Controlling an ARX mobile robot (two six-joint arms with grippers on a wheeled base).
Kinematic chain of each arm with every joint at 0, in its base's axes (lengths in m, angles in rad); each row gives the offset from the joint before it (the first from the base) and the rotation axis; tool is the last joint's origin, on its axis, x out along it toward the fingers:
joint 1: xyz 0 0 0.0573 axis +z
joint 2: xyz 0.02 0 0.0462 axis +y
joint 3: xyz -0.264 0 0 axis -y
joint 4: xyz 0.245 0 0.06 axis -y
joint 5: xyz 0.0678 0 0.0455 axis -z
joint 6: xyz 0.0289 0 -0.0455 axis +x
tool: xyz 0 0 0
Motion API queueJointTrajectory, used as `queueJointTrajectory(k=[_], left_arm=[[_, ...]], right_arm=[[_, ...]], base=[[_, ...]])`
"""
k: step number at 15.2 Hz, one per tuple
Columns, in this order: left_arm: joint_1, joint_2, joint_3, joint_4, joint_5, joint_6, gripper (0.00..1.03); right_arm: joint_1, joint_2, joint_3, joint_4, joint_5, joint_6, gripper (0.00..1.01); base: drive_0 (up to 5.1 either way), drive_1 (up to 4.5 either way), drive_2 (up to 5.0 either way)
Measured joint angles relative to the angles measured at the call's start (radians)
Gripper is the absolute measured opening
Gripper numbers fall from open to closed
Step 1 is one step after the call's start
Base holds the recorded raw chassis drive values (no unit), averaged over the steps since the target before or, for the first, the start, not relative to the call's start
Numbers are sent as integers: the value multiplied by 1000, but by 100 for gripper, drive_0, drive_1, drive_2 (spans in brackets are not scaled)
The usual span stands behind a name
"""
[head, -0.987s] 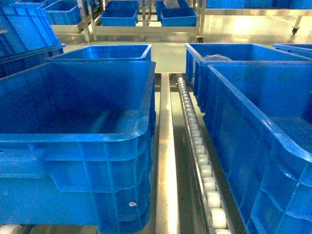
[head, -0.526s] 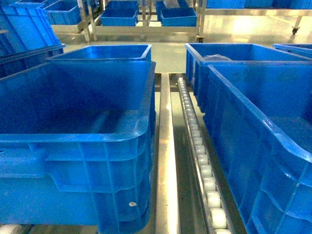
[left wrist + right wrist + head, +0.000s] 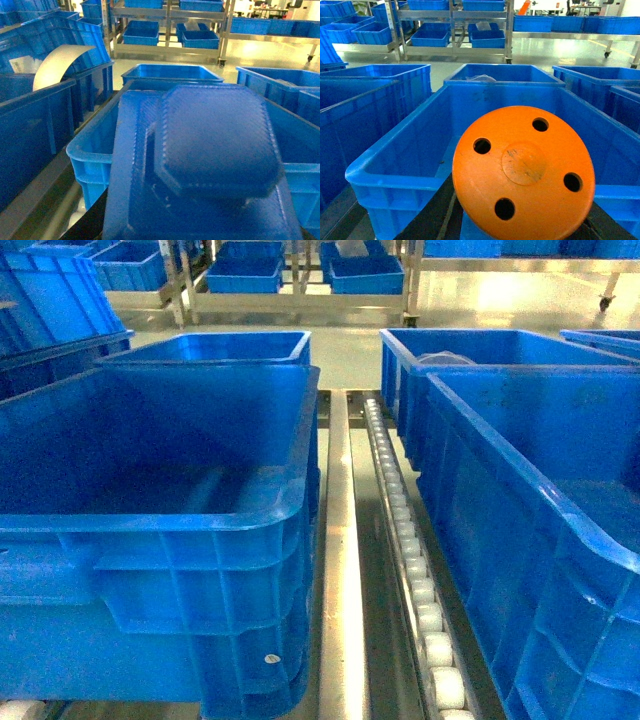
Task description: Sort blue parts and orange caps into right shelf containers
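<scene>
An orange cap (image 3: 523, 172) fills the right wrist view's lower centre, a blue part (image 3: 210, 165) the left's, both pinched by my grippers, poised before crates (image 3: 395, 175). Neither is dropped yet.

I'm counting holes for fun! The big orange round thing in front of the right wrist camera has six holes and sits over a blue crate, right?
Almost. The orange cap has four holes, not six; the right wrist view shows them around its raised centre. It does sit in front of a blue crate.
</scene>
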Motion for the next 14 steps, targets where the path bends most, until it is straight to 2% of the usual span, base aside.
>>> queueJointTrajectory(k=[11,12,13,14], left_arm=[[0,0,0,0,0,0,43],[-24,-5,-2,104,-41,-1,43],[-66,5,2,197,-70,-2,43],[-120,58,6,229,-97,-9,43]], right_arm=[[0,0,0,0,0,0,42],[15,-3,-2,55,32,-30,42],[50,1,0,163,80,-74,42],[81,20,5,181,99,-113,42]], base=[[0,0,0],[0,0,0],[0,0,0],[0,0,0]])
